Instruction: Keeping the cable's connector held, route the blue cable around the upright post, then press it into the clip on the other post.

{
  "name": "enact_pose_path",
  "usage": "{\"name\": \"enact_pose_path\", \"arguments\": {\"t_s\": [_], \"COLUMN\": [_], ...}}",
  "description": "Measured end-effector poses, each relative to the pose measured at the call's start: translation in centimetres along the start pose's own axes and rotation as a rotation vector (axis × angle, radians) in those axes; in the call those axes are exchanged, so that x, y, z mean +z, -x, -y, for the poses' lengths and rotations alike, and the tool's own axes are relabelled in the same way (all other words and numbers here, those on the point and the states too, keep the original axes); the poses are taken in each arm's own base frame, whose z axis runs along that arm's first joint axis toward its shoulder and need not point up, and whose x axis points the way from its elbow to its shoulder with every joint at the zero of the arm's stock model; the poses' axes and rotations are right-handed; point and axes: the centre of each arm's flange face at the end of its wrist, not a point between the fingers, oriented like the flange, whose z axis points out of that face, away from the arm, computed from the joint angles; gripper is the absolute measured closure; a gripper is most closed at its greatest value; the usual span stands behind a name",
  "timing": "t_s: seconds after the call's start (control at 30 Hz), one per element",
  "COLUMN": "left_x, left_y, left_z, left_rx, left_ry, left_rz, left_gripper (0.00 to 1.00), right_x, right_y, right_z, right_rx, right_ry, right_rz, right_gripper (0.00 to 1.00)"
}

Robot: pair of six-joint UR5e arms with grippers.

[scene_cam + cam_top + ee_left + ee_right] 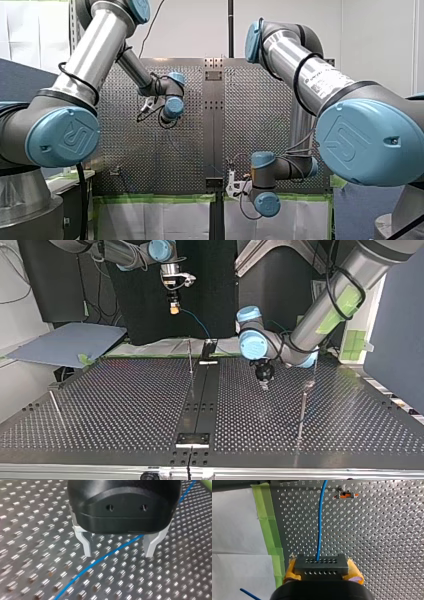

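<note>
Your right gripper (322,574) clenches the dark connector block (321,563) between its yellow pads (290,571). In the top view it is held high near the far edge of the perforated table (125,405). The blue cable (320,525) leaves the connector and runs ahead of the gripper over the table, passing beside an orange-and-metal fitting (345,495).

Your left gripper (118,548) hangs low over the table, at the right of the middle rail (202,390) in the top view. Its metal fingers (86,545) are spread wide and straddle the cable, which lies on the perforations between them, clear of both.

A thin upright post (190,357) stands just beside the rail. Another post (302,410) stands near the left gripper. The top view does not show the cable's course across the table.
</note>
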Motion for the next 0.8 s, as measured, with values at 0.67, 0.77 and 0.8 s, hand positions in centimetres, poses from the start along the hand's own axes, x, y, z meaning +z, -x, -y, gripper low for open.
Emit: {"name": "enact_pose_path", "arguments": {"t_s": [0.67,0.77,0.8], "left_x": [-0.6,-0.7,-0.8], "left_y": [-4.6,-5.6,-5.8], "left_z": [4.1,5.3,5.6], "left_rx": [0.149,0.164,0.168], "left_ry": [0.001,-0.015,-0.02], "left_rz": [-0.114,-0.125,-0.128], "left_gripper": [0.0,0.0,0.0], "right_x": [0.0,0.0,0.0], "right_y": [0.0,0.0,0.0], "right_z": [0.0,0.0,0.0], "right_rx": [-0.001,-0.001,-0.001], "right_ry": [0.002,0.001,0.002], "right_rz": [0.004,0.004,0.004], "right_gripper": [1.0,1.0,1.0]}}
